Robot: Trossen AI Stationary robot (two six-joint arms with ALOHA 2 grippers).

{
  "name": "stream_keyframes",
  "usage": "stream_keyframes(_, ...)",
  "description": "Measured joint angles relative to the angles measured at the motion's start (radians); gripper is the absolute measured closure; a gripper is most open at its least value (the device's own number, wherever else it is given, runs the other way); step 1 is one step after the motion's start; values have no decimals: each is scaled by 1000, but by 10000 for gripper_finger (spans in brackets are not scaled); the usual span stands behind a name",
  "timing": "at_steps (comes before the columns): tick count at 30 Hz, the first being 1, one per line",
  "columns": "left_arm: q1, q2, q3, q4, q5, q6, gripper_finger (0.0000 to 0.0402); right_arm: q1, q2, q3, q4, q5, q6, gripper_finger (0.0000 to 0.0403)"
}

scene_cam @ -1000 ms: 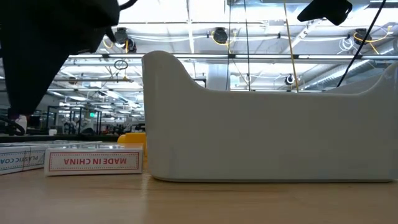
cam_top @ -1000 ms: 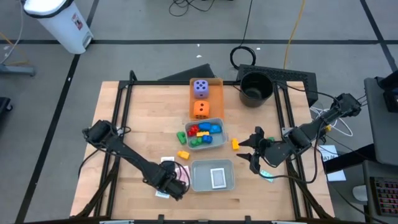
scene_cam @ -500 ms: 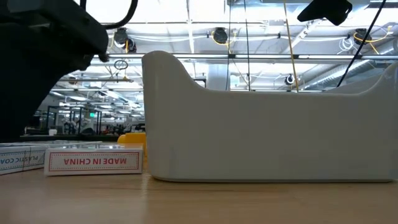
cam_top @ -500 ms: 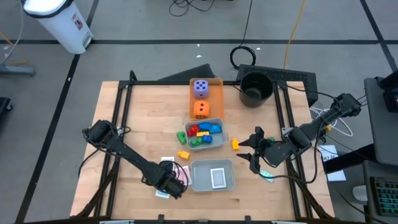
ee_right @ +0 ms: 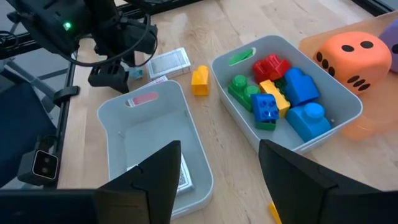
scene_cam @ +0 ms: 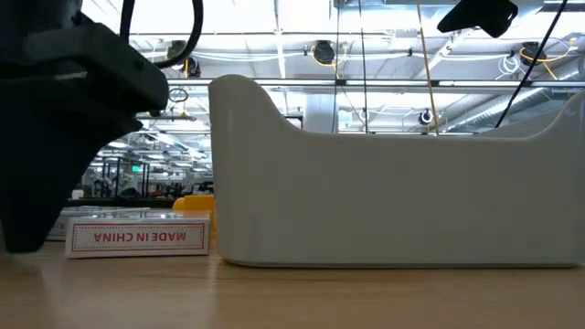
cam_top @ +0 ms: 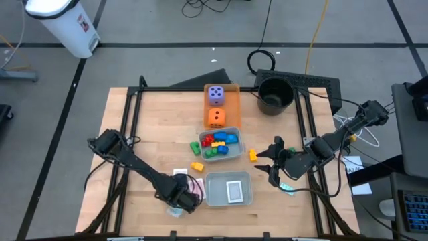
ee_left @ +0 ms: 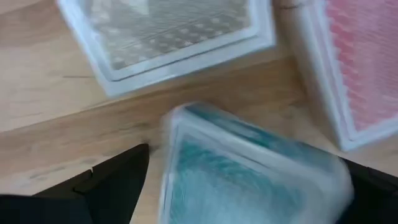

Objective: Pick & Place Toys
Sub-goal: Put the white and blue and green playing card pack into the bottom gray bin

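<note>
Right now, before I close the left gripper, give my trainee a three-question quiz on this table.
1. True or false: the purple die and orange die sit on the flat orange tray.
2. What does the left wrist view show between the open fingers of the left gripper? A) yellow brick B) teal card deck C) orange die
3. Which tray holds the red, green and blue bricks: the grey tray nearer the dice, or the one nearer the table's front edge?

Key: 1 true; 2 B; 3 the grey tray nearer the dice.
</note>
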Motion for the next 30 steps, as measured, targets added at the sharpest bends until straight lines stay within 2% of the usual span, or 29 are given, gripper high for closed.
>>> stream_keyframes(15, -1, -1, 1, 77, 14, 40, 5, -23, 0, 0, 0, 0, -7, 193)
stream_keyframes(23, -1, -1, 1, 44, 77, -49, 5, -25, 0, 0, 0, 3, -26, 193)
stream_keyframes(26, -2, -1, 1, 25, 79, -63, 21, -25, 0, 0, 0, 3, -32, 193)
stream_keyframes(30, 0, 5, 2, 15, 81, -81, 69, -25, 0, 0, 0, 3, -34, 193)
